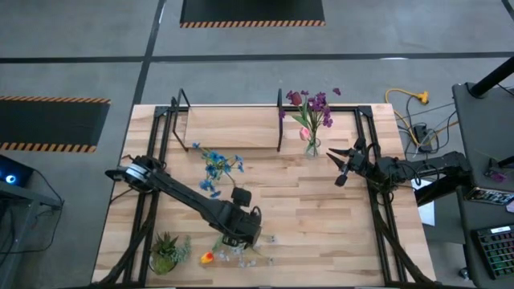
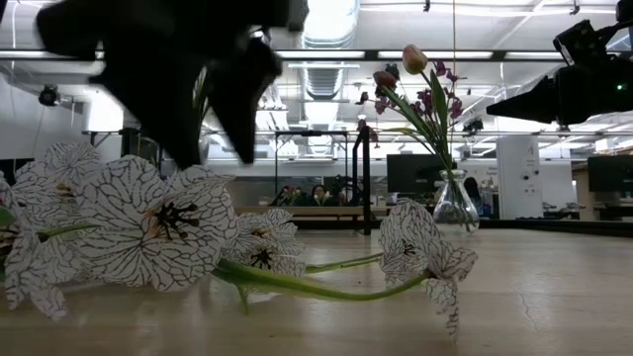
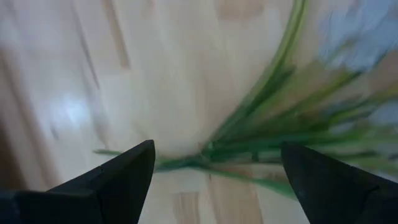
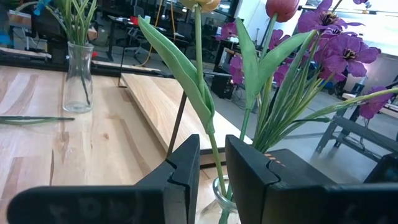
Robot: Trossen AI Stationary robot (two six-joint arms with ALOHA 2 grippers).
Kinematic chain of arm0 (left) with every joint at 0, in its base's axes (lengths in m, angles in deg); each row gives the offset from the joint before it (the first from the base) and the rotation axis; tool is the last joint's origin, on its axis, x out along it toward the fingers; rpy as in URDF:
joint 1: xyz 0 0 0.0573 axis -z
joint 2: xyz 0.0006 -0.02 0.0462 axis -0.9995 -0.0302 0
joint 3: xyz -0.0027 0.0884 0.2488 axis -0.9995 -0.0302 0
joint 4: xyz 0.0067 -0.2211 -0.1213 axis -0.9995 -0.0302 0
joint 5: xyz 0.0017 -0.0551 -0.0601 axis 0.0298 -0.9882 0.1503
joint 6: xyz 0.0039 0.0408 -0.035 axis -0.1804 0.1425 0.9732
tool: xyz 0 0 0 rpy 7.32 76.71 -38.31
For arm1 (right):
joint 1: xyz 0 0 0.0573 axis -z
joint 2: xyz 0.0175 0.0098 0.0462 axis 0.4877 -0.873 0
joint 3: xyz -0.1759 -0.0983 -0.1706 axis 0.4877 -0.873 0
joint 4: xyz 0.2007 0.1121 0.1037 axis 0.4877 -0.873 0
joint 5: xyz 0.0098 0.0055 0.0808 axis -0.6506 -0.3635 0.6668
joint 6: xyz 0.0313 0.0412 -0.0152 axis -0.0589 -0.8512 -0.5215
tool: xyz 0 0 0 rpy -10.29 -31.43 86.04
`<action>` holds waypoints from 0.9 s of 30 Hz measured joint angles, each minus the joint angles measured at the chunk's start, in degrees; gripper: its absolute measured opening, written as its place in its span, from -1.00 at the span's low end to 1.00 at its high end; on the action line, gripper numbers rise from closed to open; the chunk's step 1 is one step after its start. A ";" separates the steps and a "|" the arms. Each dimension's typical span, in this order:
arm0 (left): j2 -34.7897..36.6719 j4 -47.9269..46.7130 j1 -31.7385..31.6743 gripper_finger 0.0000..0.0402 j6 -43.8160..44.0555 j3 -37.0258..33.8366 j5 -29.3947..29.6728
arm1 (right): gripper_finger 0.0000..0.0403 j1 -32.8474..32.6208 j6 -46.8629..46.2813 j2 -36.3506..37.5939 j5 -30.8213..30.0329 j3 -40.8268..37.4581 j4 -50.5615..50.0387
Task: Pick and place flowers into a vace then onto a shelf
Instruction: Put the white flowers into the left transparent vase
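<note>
Flowers are spread over a few spots here, and each camera is giving a different piece of it. The overhead shot is showing the whole layout: the shelf [image 1: 229, 128] is sitting at the back of the worktop [image 1: 321, 225], a glass vase [image 1: 312, 147] with purple and pink flowers [image 1: 313, 108] is standing just right of it, blue flowers [image 1: 215, 170] are standing in another vase mid-table, and white flowers [image 1: 241, 255] are lying near the front edge beside a small potted plant [image 1: 165, 253]. The table-level camera is getting what the overhead can't: the white blooms [image 2: 158, 232] have dark veining, and their green stems are running roughly flat along the wood, heads pointing left and right. The vase bunch is standing upright there, stems fanning upward.

The left arm is stretching diagonally from the back left toward the front, with its left pincer [image 1: 241, 233] hanging right above the white flowers, fingers spread wide. Its wrist camera is showing blurry green stems [image 3: 261, 149] crossing between the two tips, not touching them.

The right arm is reaching in from the right side, right pincer [image 1: 344, 164] sitting just beside the vase. Its wrist camera is showing the fingers nearly pressed together in front of one thin green stem [image 4: 214, 155] of the vase bunch. That view is also catching a second vase [image 4: 78, 78] farther off.
</note>
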 joint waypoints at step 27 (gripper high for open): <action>0.03 15.36 0.28 0.64 -13.37 -12.15 -0.43 | -0.66 0.02 0.00 -0.02 -0.01 0.00 -0.02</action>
